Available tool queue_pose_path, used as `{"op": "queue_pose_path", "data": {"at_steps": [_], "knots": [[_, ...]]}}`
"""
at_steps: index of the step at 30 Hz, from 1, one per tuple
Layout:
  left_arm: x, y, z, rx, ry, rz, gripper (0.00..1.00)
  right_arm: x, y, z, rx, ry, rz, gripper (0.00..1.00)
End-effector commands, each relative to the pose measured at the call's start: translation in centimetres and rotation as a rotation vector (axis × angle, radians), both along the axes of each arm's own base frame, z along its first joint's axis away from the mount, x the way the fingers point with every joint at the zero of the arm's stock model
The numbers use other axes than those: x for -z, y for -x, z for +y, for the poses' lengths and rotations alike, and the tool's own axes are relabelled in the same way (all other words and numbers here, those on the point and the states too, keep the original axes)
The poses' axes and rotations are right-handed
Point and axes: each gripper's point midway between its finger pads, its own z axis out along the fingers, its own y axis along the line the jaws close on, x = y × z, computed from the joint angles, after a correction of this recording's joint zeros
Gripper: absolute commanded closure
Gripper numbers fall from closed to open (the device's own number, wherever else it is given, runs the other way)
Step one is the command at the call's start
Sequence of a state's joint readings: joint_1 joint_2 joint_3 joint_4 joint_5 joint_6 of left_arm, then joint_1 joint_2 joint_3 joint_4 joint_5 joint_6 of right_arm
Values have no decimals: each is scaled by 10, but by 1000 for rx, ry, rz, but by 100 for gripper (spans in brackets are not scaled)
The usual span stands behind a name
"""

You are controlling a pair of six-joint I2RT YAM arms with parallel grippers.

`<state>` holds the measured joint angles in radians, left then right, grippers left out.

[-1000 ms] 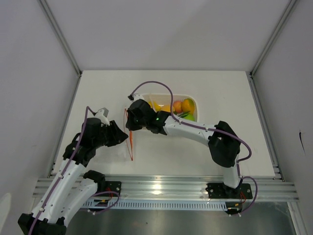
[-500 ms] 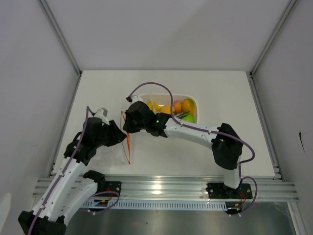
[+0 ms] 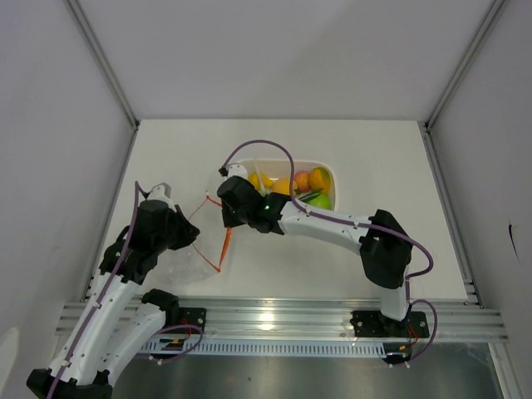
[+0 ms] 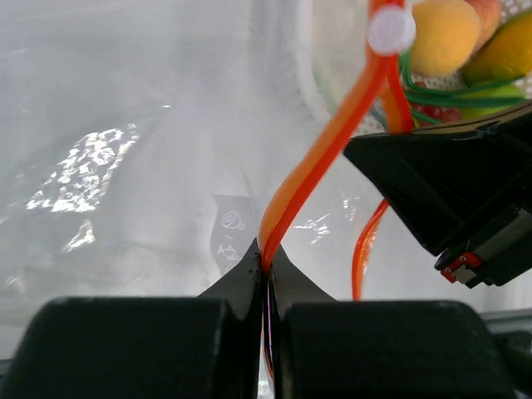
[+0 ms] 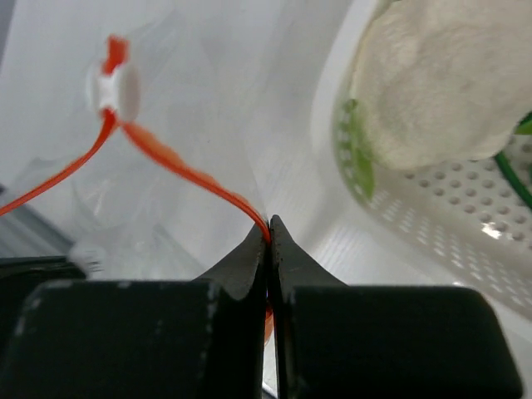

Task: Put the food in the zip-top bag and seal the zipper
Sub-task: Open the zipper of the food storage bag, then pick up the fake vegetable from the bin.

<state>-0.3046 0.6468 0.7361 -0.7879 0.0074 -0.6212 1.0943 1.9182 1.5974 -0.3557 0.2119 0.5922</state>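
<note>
We see the left fingers [image 4: 246, 281] closed, pinching the zipper [image 4: 320, 162]. The right fingers [image 5: 249, 259] are closed on the opposite strip. The zip-top bag [image 3: 183, 258] hangs between them at the bench's [image 3: 391, 158] left. The food [image 3: 301, 181] sits in the white basket [image 3: 332, 169], just beside the bag.

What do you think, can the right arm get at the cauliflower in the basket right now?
Probably not yet: the right gripper is shut on the zipper, so it would have to let go first. Otherwise the way looks free; the cauliflower lies uncovered in the basket close beside it.
</note>
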Motion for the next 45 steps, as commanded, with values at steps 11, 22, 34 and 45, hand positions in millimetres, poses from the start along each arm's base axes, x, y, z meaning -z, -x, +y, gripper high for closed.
{"op": "queue_pose_path", "data": {"at_steps": [11,22,34,45], "knots": [[-21,-5,35,-202,-97,-5,99,-36,-13,2,-159,11,-158,61],[-19,-31,33,-242,-110,9,100,-129,-38,-42,-100,-106,-256,34],[-19,-47,27,-199,-139,6,99,-66,-188,-102,10,-52,-224,68],[-5,-43,14,-124,-103,7,99,1,-239,-83,-79,15,-182,66]]}}
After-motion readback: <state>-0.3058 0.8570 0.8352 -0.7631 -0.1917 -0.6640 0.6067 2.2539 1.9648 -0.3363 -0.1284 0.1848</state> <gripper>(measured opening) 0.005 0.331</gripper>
